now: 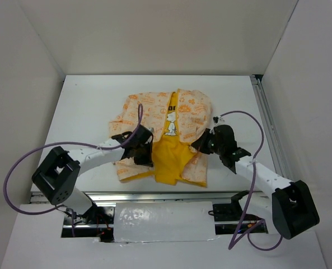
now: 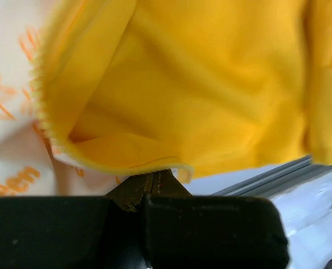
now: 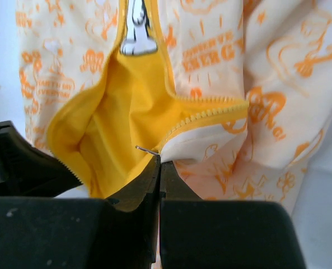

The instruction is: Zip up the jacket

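Jacket [image 1: 191, 112] lies flat mid-table [image 1: 87, 106], collar away from the arms, front open, yellow lining [image 1: 168, 159] showing in a wide V down to the hem. Zipper is not joined; both tooth strips [image 3: 210, 112] stand apart.

Left gripper [image 2: 154, 180] is at the bottom hem of the left front panel, fingers pressed together with no gap. The yellow edge runs right across the tips and looks pinched, but how much cloth is caught is hard to tell. In the top view the same gripper [image 1: 140, 150] sits on the panel's inner edge.

Right gripper [image 3: 158, 163] is closed tight too, tips on the lower corner of the right panel where the tooth strip ends. A small metal bit [image 3: 146, 149] pokes out just beside the tips, probably the zipper end; too small to be sure. From above this gripper [image 1: 202, 143] is at the right panel edge.

Risks, judged:
- both grips look thin, right at the edge, so cloth could slip out when pulled
- soft lining could bunch between the two strips and block them from meeting
- the two bottom ends could miss each other if one panel twists
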Robot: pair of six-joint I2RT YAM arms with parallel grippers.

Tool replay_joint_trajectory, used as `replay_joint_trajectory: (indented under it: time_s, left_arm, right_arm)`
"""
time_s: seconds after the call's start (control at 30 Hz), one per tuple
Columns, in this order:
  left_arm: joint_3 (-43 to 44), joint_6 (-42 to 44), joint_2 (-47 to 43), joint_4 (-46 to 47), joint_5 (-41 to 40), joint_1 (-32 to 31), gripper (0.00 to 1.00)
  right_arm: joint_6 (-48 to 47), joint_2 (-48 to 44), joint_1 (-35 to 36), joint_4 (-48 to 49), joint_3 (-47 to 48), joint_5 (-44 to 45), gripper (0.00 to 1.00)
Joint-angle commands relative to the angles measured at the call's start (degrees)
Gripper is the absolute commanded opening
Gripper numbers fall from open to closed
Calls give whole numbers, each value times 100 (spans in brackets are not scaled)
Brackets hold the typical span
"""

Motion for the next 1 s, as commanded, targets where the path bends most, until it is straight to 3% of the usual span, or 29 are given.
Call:
replay_joint_trajectory:
  time_s: [0.0,0.3,0.57,0.97]
  left_arm:
    - [547,89,-75,41,22,114,0]
    - [548,-1289,-1210,-1628,-427,105,0]
    - [521,-2082,300,-2666,-366,-62,1]
    - [565,-1152,829,-1499,65,8,0]
  right_arm:
    - [-202,-75,-25,497,564,555,0]
    - [-853,-919,361,-240,986,820,0]
    - [-731,-244,1239,-311,908,308,0]
    - [-424,2085,1610,-311,1513,466,0]
